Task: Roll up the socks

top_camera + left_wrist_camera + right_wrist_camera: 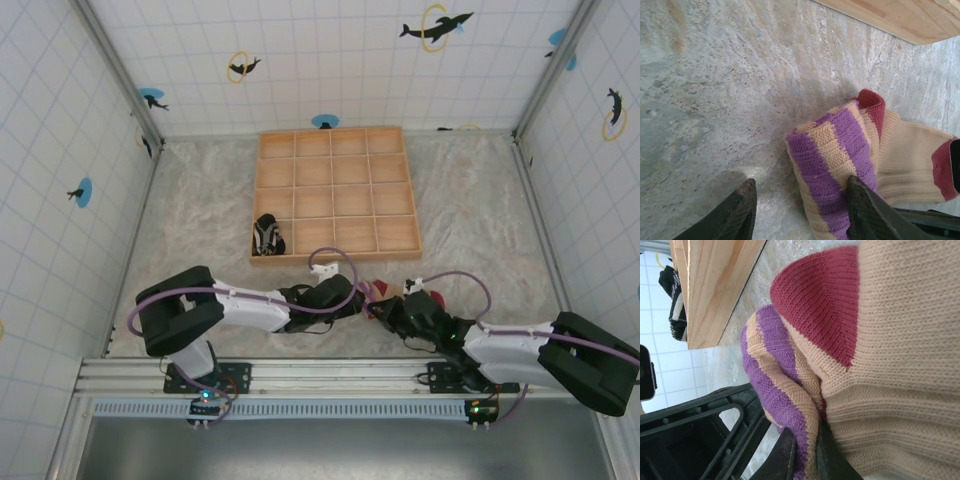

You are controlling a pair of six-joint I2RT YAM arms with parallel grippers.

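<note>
The tan sock (910, 155) lies on the table just in front of the tray, with a dark red heel (825, 305) and a purple-and-tan striped cuff (832, 150) partly rolled up. My left gripper (800, 202) is open around the rolled cuff. Its right finger (867, 212) touches the cuff, while the left finger (740, 212) stands apart on bare table. My right gripper (807, 447) is shut on a fold of the striped cuff. From above, both grippers meet at the tan sock (380, 290). The black-and-white sock (266, 237) sits bunched at the tray's near-left corner.
The wooden compartment tray (335, 190) stands just beyond the grippers, and its near edge (900, 20) is close to the sock. Tiled walls enclose the table on three sides. Bare table lies to the left (190, 230) and right (480, 220) of the tray.
</note>
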